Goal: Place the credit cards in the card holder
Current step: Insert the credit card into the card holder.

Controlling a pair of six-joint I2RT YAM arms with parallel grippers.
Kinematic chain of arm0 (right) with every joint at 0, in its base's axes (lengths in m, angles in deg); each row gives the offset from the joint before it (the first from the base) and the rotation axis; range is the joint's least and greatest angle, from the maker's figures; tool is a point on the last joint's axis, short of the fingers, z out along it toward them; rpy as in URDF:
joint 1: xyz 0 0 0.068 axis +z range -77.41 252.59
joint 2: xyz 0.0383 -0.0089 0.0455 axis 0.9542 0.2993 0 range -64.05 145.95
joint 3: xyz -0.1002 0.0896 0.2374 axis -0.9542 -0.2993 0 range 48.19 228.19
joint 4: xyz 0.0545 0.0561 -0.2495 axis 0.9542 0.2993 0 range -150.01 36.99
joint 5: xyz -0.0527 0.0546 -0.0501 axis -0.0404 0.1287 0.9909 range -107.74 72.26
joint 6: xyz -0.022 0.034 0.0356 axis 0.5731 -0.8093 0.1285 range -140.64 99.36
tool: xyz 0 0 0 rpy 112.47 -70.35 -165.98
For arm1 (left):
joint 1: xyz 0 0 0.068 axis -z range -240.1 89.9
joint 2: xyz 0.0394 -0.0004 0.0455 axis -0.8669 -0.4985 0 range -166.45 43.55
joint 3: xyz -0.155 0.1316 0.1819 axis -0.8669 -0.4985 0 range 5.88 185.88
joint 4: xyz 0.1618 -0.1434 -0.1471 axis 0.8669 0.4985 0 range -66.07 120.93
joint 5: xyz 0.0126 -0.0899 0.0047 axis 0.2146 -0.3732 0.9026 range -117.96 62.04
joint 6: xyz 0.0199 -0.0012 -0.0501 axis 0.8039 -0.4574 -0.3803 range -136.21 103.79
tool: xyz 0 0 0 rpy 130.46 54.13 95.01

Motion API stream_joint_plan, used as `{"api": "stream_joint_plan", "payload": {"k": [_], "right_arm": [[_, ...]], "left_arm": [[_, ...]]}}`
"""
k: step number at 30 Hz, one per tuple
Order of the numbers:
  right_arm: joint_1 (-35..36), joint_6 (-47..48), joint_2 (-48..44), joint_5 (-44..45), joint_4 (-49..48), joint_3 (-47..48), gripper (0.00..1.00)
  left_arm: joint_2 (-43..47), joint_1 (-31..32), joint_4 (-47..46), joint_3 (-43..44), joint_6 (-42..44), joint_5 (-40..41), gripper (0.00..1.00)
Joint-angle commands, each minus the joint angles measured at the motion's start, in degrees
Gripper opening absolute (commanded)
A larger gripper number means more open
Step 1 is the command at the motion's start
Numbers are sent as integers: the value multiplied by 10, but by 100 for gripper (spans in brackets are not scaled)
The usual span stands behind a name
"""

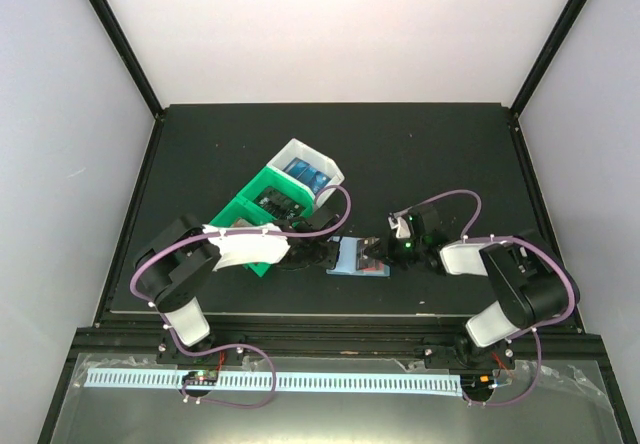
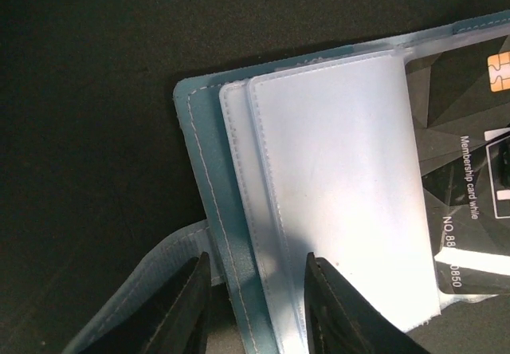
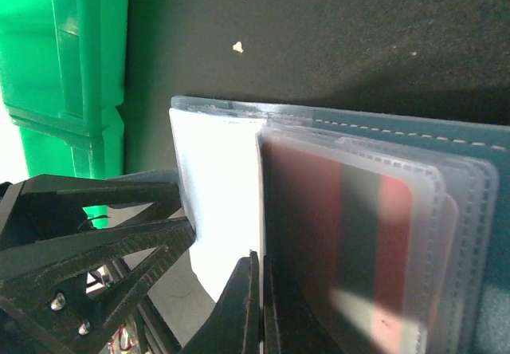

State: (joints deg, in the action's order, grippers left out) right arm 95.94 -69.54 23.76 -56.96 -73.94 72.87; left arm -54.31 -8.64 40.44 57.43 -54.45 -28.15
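Note:
The teal card holder (image 1: 360,259) lies open on the black table between both grippers. In the left wrist view its teal edge (image 2: 203,210) and clear sleeves (image 2: 335,186) show, with a black credit card (image 2: 470,171) on the right. My left gripper (image 2: 255,306) is open, its fingers straddling the holder's edge by the snap tab (image 2: 135,298). In the right wrist view a red-and-black credit card (image 3: 343,242) sits inside a clear sleeve. My right gripper (image 3: 261,306) is shut on the thin edge of a sleeve leaf.
A green bin (image 1: 262,204) and a white bin (image 1: 310,169) stand just behind the left gripper, with cards inside. The green bin (image 3: 64,67) is close to the holder's left side. Small crumbs (image 3: 237,47) lie on the mat.

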Motion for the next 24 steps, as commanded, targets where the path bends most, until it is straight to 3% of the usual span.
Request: {"api": "stream_joint_plan", "payload": {"k": [1,24], "right_arm": [[-2,-25,12,-9,-38,-9,1],[33,-54,88,-12,-152,-22,2]], "left_arm": [[-23,7,5,-3,-3,2,33],[-33,17,2,-6,-9,-7,29]]}}
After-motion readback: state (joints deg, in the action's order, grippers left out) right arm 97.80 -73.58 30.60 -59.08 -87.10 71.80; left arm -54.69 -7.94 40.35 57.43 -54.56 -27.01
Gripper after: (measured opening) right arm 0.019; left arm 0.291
